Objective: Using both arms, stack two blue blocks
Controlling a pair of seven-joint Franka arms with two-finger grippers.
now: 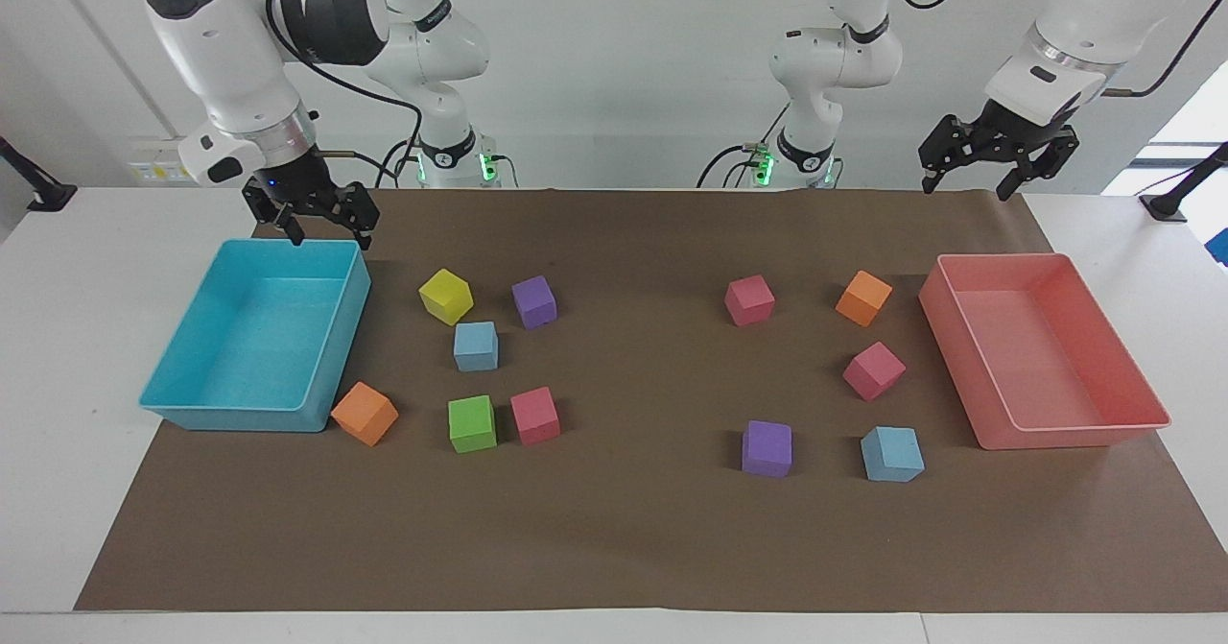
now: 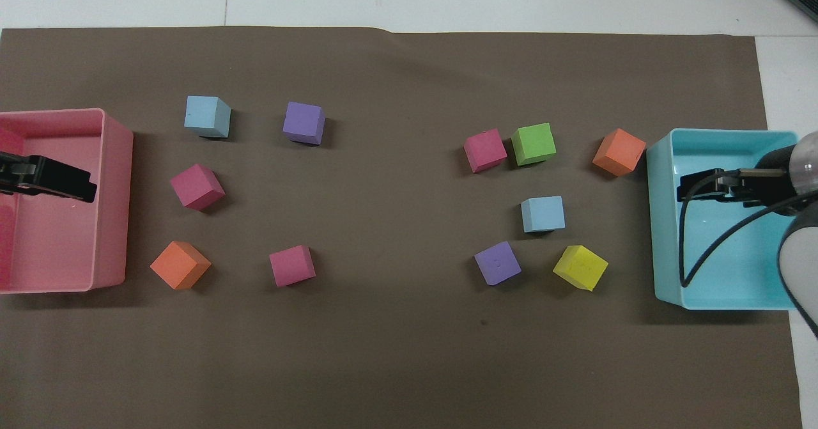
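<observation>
One blue block (image 1: 476,345) (image 2: 542,214) lies toward the right arm's end of the table, amid a yellow, a purple, a green and a pink cube. The other blue block (image 1: 892,454) (image 2: 207,116) lies toward the left arm's end, beside a purple cube (image 1: 767,448) and farther from the robots than the pink cube (image 1: 874,370). My right gripper (image 1: 328,236) (image 2: 690,186) hangs open and empty over the cyan tray. My left gripper (image 1: 966,188) (image 2: 83,189) is raised, open and empty, over the pink tray.
The cyan tray (image 1: 230,418) stands at the right arm's end and the pink tray (image 1: 1074,436) at the left arm's end, both on brown paper. An orange cube (image 1: 365,413) touches the cyan tray's corner. Another orange cube (image 1: 863,298) and a pink cube (image 1: 749,299) lie nearer the robots.
</observation>
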